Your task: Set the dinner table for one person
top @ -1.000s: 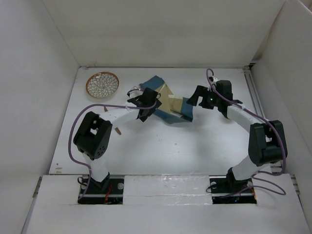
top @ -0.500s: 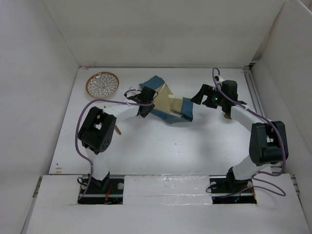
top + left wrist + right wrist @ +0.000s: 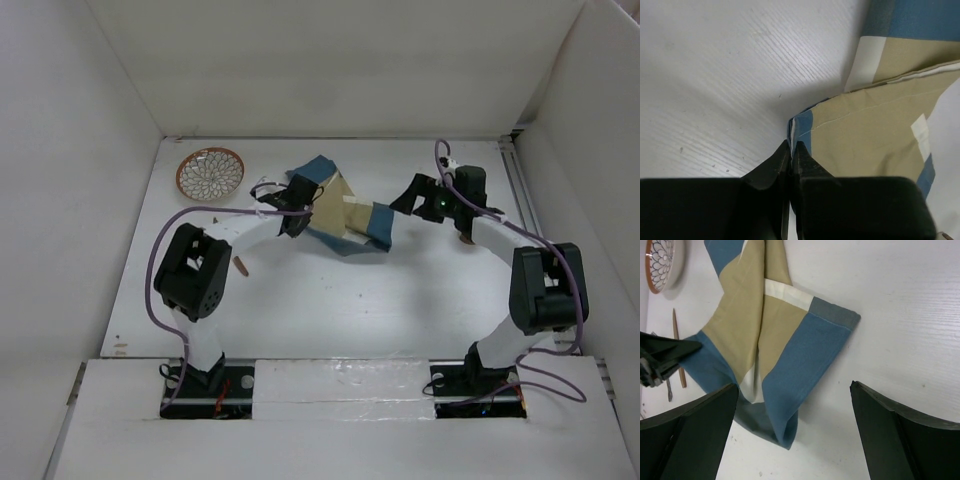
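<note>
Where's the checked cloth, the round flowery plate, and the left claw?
Blue-and-tan checked cloth placemat (image 3: 345, 212): top view, its crumpled middle.
Round brown-rimmed patterned plate (image 3: 210, 173): top view, its patterned centre.
Left gripper (image 3: 791, 145): left wrist view, between its shut fingertips at the placemat's corner.

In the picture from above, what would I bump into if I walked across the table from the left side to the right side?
patterned dish → left pincer, pinching the cloth's corner → blue-and-tan placemat → right pincer, open beside the cloth
</note>
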Robot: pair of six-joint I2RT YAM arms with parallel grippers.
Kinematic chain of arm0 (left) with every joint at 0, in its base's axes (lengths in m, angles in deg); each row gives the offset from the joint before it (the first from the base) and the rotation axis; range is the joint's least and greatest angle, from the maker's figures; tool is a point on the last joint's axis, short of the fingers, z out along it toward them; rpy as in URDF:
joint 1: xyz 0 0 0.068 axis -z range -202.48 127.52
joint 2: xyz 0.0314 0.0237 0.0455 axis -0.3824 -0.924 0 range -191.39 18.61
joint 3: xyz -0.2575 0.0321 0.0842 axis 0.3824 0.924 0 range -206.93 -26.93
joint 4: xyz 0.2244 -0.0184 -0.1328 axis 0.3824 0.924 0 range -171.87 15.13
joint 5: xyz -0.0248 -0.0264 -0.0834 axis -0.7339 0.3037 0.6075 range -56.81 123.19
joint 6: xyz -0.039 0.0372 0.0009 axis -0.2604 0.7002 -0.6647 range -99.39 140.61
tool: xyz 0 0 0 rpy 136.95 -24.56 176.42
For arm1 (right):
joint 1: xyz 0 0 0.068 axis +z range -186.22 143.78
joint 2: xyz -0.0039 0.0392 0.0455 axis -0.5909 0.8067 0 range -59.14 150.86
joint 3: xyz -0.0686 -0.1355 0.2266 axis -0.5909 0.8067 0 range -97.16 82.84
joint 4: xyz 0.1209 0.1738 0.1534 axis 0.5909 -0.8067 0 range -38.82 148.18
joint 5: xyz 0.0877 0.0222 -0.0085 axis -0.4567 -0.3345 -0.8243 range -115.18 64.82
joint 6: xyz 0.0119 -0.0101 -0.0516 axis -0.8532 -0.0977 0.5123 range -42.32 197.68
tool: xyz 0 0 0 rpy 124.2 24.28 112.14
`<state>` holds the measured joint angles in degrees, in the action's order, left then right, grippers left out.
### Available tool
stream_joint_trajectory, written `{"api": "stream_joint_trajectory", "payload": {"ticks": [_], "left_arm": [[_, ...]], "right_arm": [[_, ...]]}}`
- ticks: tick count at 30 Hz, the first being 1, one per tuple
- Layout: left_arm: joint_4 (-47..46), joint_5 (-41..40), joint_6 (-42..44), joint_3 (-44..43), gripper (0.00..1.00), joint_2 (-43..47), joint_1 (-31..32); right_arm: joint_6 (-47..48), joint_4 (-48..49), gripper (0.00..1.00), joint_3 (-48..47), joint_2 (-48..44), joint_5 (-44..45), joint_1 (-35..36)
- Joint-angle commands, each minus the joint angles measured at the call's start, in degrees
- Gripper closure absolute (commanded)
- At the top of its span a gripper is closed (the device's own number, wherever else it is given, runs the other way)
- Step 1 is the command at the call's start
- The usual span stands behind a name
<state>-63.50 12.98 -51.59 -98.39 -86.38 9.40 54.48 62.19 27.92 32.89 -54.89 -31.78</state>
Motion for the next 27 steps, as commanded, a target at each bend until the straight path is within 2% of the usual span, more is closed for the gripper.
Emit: {"api": "stream_joint_trajectory", "payload": {"ticks": [1, 14, 27], "left_arm": [[5.8, -5.8, 0.2, -2.7, 1.00, 5.9, 0.1], [4.2, -7.1, 3.9, -0.3, 1.00, 8.3, 0.1], [3.6, -6.0, 3.9, 0.2, 1.00, 8.3, 0.1]], "right_arm": [[-1.0, 4.0, 0.00, 0.2, 2.5, -2.5, -0.3], [-13.4, 16.3, 0.01, 2.7, 10.3, -3.3, 3.1], [-25.6, 20.2, 0.06, 6.1, 15.9, 2.0, 6.3]]}}
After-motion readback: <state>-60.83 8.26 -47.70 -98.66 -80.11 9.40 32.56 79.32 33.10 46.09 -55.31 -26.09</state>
